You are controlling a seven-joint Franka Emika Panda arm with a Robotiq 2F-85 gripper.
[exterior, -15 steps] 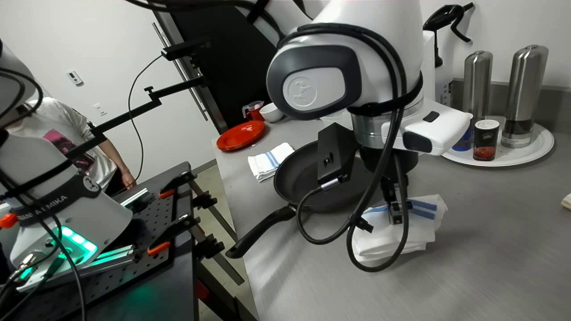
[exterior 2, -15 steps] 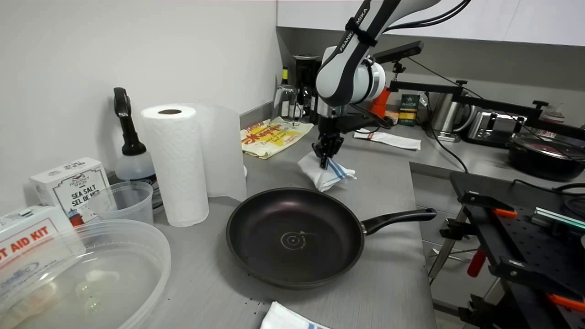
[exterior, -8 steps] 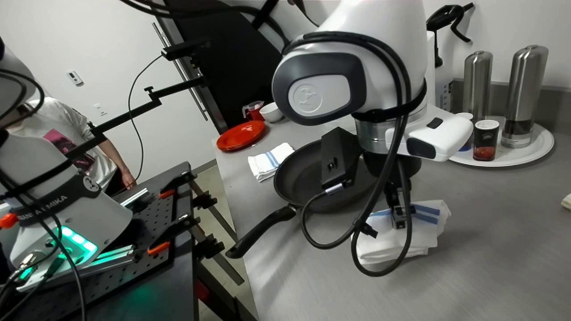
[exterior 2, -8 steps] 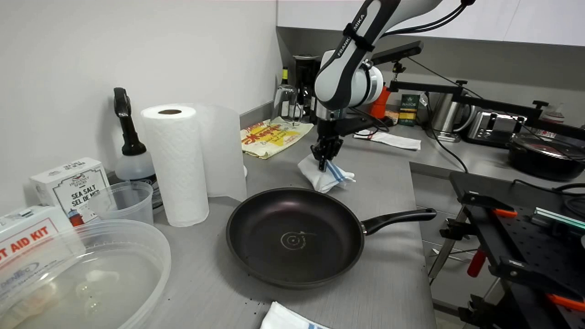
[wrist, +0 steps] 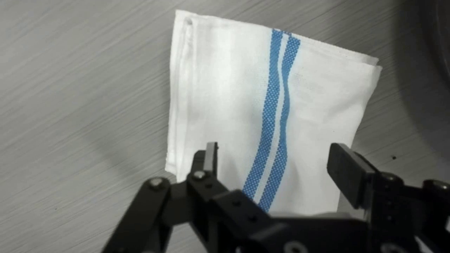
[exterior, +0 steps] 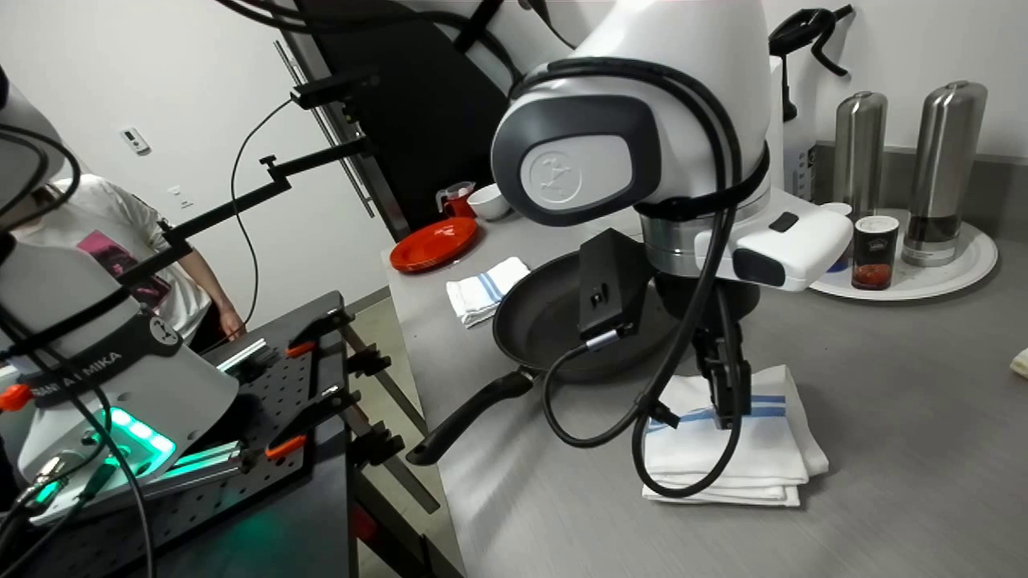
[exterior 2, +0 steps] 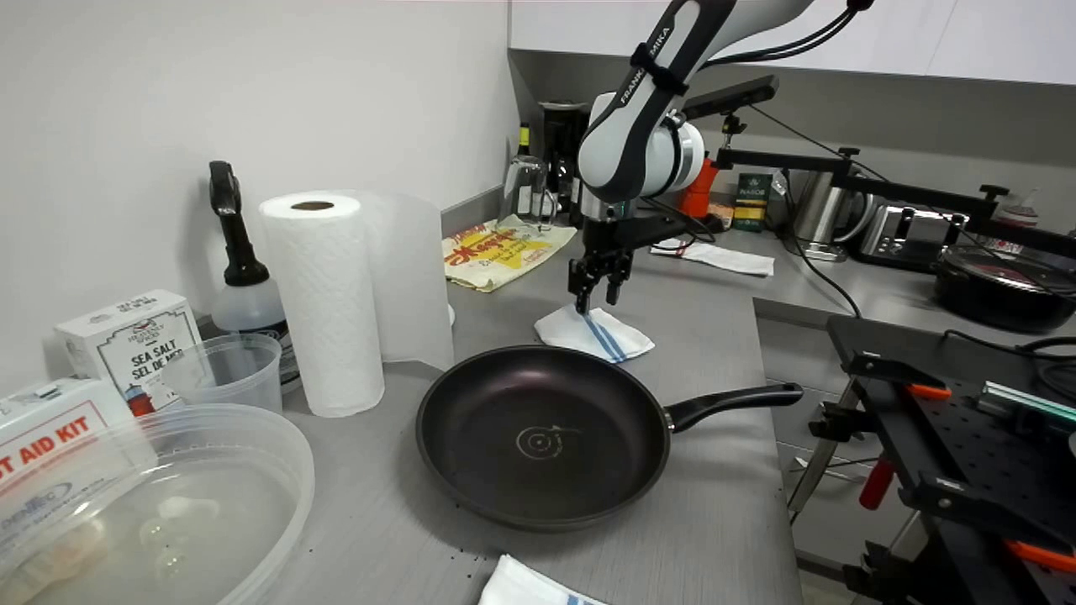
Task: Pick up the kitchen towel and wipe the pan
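Note:
The kitchen towel (wrist: 228,88), white with two blue stripes, lies folded and almost flat on the counter beside the pan; it also shows as the towel (exterior 2: 598,336) in an exterior view. Over it my gripper (wrist: 277,163) stands open, fingers well apart, with the cloth spread below and nothing pinched between them. The fingertips do not touch the cloth. In an exterior view the gripper (exterior 2: 598,302) is at the towel's far edge. The dark frying pan (exterior 2: 542,445) sits close by, its inside bare; only a dark edge of the pan (wrist: 444,38) enters the wrist view.
Another folded striped cloth (exterior: 486,291) lies on the pan's far side. The pan's black handle (exterior 2: 735,403) points toward the counter edge. A paper-towel roll (exterior 2: 324,311) and a clear plastic tub (exterior 2: 294,470) stand near the pan. A white plate (exterior: 972,265) bears steel mills.
The gripper has gone from shut on the towel to open. Bunched up before, the cloth has dropped and spread flat. The arm came down slightly, then stayed still.

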